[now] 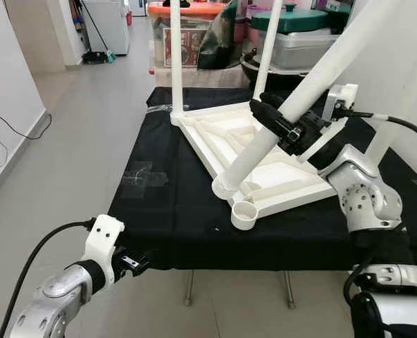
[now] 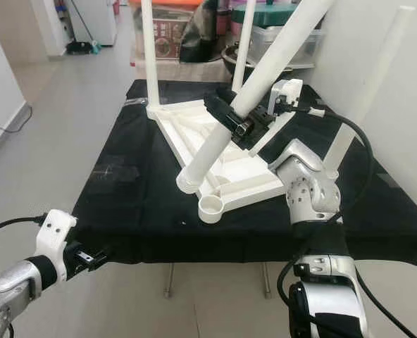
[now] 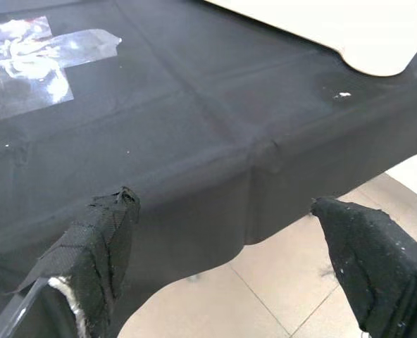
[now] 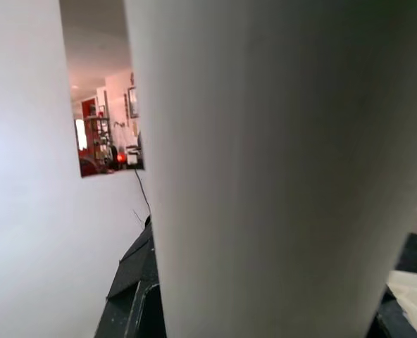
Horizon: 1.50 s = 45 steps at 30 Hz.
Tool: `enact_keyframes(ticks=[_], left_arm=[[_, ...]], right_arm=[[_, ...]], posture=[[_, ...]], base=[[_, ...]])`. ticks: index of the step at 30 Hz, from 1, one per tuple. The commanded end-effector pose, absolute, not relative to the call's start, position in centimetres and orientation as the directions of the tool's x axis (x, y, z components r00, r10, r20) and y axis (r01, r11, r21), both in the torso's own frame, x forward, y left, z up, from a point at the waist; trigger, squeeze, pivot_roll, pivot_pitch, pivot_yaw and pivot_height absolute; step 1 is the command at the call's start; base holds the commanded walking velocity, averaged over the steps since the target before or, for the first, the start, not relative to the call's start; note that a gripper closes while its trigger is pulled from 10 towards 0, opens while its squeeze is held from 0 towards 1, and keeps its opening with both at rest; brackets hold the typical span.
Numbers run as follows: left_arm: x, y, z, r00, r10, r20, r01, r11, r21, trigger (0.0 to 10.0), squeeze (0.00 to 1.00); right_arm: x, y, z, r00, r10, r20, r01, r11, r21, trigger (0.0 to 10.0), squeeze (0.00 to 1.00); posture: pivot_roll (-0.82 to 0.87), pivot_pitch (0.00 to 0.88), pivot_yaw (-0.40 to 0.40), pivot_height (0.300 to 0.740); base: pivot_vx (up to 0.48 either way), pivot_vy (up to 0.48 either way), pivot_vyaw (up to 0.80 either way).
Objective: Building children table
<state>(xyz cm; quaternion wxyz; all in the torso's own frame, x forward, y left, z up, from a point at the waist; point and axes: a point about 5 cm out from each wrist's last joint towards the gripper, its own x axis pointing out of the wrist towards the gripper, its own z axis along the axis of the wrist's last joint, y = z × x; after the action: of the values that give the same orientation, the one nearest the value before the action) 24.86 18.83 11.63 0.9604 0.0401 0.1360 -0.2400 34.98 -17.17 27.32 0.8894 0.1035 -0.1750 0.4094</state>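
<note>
One black-draped surface (image 1: pixel 173 211), one upturned white tabletop (image 1: pixel 265 176) lying on it, four white legs (image 1: pixel 176 63) with tops cut off, right gripper (image 1: pixel 282 125) pinching slanted leg (image 1: pixel 293 113), left gripper (image 3: pixel 229 260) spread at near edge, one empty corner socket (image 1: pixel 245 213).

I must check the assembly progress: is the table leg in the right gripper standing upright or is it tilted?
Tilted. The table leg in the right gripper slants, its lower end at a socket of the upside-down tabletop.
</note>
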Motion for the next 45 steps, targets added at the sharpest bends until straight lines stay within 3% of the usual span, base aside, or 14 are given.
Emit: enact_keyframes(ticks=[1, 11, 34, 41, 42, 45], left_arm=[[25.1, 18.7, 11.4, 0.854, -0.437, -0.282, 0.46, 0.888, 0.017, 10.0, 0.0], [25.3, 18.1, 11.4, 0.867, -0.419, -0.27, 0.44, 0.898, 0.017, 10.0, 0.0], [26.0, 17.9, 11.5, 0.887, -0.394, -0.241, 0.413, 0.91, 0.031, 10.0, 0.0], [26.1, 17.6, 11.5, 0.885, -0.401, -0.237, 0.418, 0.908, 0.021, 10.0, 0.0], [26.1, 17.5, 11.4, 0.885, -0.401, -0.238, 0.417, 0.909, 0.019, 10.0, 0.0], [26.1, 17.5, 11.3, 0.885, -0.399, -0.24, 0.415, 0.91, 0.017, 10.0, 0.0]], right_arm=[[34.9, -17.1, 27.2, 0.615, 0.694, 0.373, -0.749, 0.663, 0.001, 0.0, 0.0], [34.4, -17.2, 26.3, 0.638, 0.727, 0.254, -0.728, 0.677, -0.107, 0.0, 0.0], [33.1, -12.0, 22.5, 0.531, 0.846, -0.047, -0.802, 0.484, -0.351, 0.0, 0.0], [33.7, -11.3, 22.8, 0.505, 0.86, -0.072, -0.817, 0.45, -0.36, 0.0, 0.0], [34.2, -11.1, 23.1, 0.497, 0.867, -0.04, -0.84, 0.468, -0.275, 0.0, 0.0], [34.7, -11.3, 23.3, 0.499, 0.867, -0.007, -0.851, 0.489, -0.191, 0.0, 0.0]], posture=[[0.1, 0.0, -0.036, 0.74], [0.1, 0.0, -0.034, 0.74], [0.09, 0.0, -0.048, 0.74], [0.1, 0.0, -0.058, 0.74], [0.1, 0.0, -0.062, 0.74], [0.1, 0.0, -0.063, 0.74]], base=[[0.0, 0.0, 0.0], [0.0, 0.0, 0.0], [0.0, 0.0, 0.0], [0.0, 0.0, 0.0], [0.0, 0.0, 0.0], [0.0, 0.0, 0.0]])
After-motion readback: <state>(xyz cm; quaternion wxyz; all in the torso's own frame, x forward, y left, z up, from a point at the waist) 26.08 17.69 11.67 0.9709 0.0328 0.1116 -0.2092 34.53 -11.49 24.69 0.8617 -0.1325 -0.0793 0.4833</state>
